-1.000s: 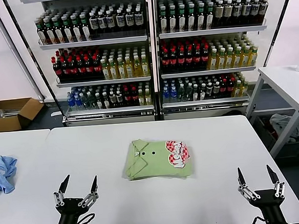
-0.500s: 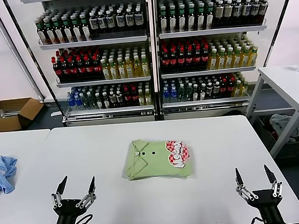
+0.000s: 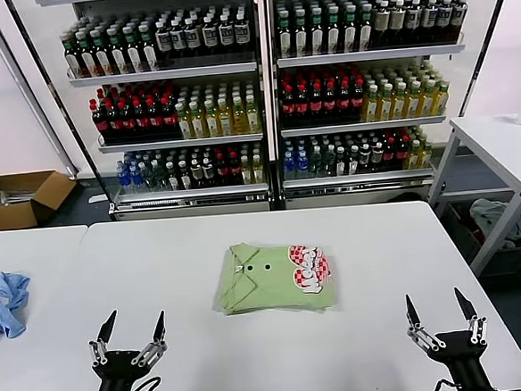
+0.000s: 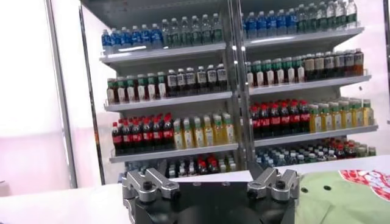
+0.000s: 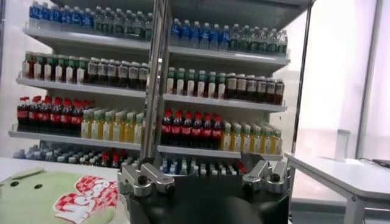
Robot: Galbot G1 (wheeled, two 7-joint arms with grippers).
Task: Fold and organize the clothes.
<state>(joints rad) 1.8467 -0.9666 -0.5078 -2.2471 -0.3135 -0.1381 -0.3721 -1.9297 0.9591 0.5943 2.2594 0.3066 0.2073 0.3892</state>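
Behind the white worktop (image 3: 361, 233) stand shelves of bottles (image 3: 261, 79), and the folded polo shirt (image 3: 275, 278) lies at the worktop's middle.

Light green, the shirt is folded into a neat rectangle (collar and two dark buttons toward the robot's left, the red-and-white checkered logo toward its right) and nothing touches it. The left pincer (image 3: 128, 334) hovers near the worktop's front edge, well apart from the shirt on the left side, its two fingers spread wide with nothing between them. The right pincer (image 3: 440, 312) sits likewise at the front edge on the right side, fingers splayed and holding nothing. A crumpled light blue cloth (image 3: 1, 301) rests on the neighbouring worktop at far left, and a cardboard box (image 3: 19, 196) sits on the floor beyond it.
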